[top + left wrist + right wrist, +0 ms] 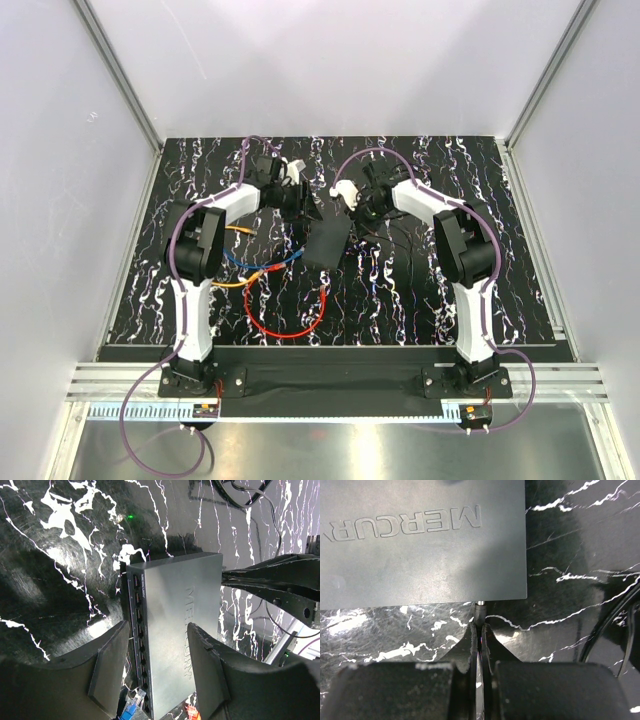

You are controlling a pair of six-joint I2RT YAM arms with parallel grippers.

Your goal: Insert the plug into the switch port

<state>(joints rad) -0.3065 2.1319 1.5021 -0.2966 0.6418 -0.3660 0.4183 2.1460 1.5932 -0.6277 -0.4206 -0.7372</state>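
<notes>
I log: Mercury switch [175,610] on marbled counter [60,580]; left fingers [112,660] spread, straddling it; right fingers [471,642] pinching metal-tipped plug [480,609], tip at switch's edge.

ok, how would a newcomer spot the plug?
Start at the flat grey MERCURY box mid-mat. At its edge, the right gripper pinches the plug. It's the only small silvery tip; nearby cables are red, blue, orange.

Overhead; both wrist close-ups on switch [170,625]
</notes>
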